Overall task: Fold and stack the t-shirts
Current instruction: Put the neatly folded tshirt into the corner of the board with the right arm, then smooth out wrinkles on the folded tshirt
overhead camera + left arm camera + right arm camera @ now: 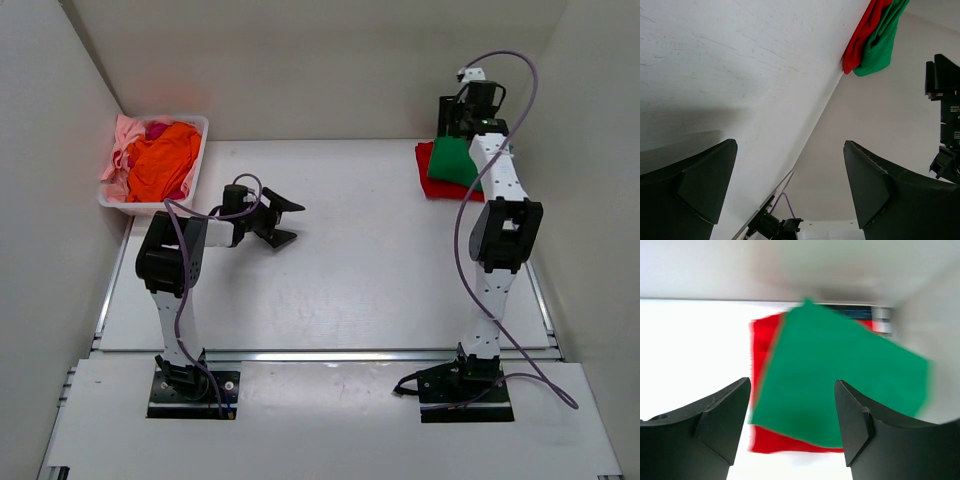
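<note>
A folded dark green t-shirt (452,160) lies on a folded red t-shirt (428,170) at the back right of the table. My right gripper (458,118) hangs above them, open and empty. The right wrist view shows the green shirt (840,370) and the red shirt (762,340) below and between the spread fingers of my right gripper (792,381). Orange (165,160), pink (122,140) and magenta (157,130) t-shirts lie crumpled in the white basket (200,150). My left gripper (285,220) is open and empty over bare table, pointing right. It also shows in the left wrist view (790,143).
White walls close in the table at the left, back and right. The basket stands in the back left corner. The left wrist view shows the green-on-red stack (875,40) far off and part of the right arm (945,100) at its right edge.
</note>
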Motion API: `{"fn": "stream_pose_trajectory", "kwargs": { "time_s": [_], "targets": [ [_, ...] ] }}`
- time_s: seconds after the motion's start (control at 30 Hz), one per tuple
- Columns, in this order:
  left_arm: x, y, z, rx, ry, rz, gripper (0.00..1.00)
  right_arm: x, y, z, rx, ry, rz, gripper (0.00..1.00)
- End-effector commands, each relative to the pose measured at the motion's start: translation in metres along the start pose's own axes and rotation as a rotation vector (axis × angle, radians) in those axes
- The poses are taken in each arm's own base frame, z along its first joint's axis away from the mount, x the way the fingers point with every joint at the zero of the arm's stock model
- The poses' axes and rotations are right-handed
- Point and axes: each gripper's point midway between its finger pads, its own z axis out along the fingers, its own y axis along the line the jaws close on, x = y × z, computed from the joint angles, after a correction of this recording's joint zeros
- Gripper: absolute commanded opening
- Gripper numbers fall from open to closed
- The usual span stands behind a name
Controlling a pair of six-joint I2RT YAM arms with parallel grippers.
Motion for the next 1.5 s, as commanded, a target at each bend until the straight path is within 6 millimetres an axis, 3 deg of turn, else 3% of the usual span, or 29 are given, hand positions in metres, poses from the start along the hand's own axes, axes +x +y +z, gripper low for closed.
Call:
{"fn": "stream_pose_trajectory", "kwargs": {
  "time_s": [0.0,0.13,0.4,0.5,0.53,0.57,0.63,0.7,0.77,0.87,0.9,1.0,1.17,1.3,1.37,1.47],
  "targets": [
    [0.002,-0.012,-0.005,0.028,-0.009,0.025,0.99,0.011,0.041,0.002,-0.044,0.031,0.044,0.65],
    [-0.001,-0.014,-0.008,0.017,-0.019,0.046,0.99,0.042,0.06,0.019,-0.069,0.108,0.12,0.68],
    [-0.007,-0.013,-0.013,0.014,-0.037,0.046,0.99,0.088,0.053,0.045,0.02,0.231,0.122,0.75],
    [-0.007,-0.011,-0.014,0.013,-0.034,0.045,0.99,0.1,0.052,0.05,0.026,0.254,0.106,0.72],
    [-0.01,-0.012,-0.015,0.014,-0.042,0.045,0.99,0.104,0.051,0.052,0.029,0.262,0.098,0.67],
    [-0.007,-0.015,-0.016,0.021,-0.036,0.056,0.98,0.101,0.051,0.052,0.031,0.254,0.102,0.62],
    [-0.008,-0.013,-0.017,0.016,-0.042,0.044,0.99,0.099,0.048,0.05,0.04,0.256,0.1,0.36],
    [-0.007,-0.012,-0.017,0.015,-0.042,0.044,0.99,0.093,0.046,0.046,0.043,0.246,0.086,0.17],
    [-0.006,-0.012,-0.017,0.019,-0.037,0.039,0.98,0.083,0.045,0.039,0.04,0.231,0.078,0.05],
    [-0.006,-0.014,-0.016,0.023,-0.042,0.041,0.99,0.064,0.045,0.027,0.027,0.192,0.078,0.0],
    [-0.003,-0.015,-0.017,0.022,-0.039,0.038,0.98,0.065,0.044,0.025,0.02,0.197,0.051,0.0],
    [-0.005,-0.017,-0.018,0.032,-0.047,0.039,0.99,0.038,0.043,0.008,0.004,0.141,0.036,0.0],
    [0.002,-0.016,-0.017,0.032,-0.037,0.032,0.99,0.014,0.039,-0.012,-0.029,0.087,0.036,0.01],
    [0.004,-0.016,-0.016,0.033,-0.036,0.029,0.99,0.022,0.049,-0.024,-0.09,0.113,0.024,0.0],
    [0.0,-0.02,-0.018,0.043,-0.045,0.03,0.99,0.036,0.055,-0.029,-0.12,0.143,0.021,0.0],
    [0.005,-0.019,-0.017,0.043,-0.038,0.035,0.98,0.075,0.062,-0.032,-0.152,0.199,0.011,0.0]
  ]
}}
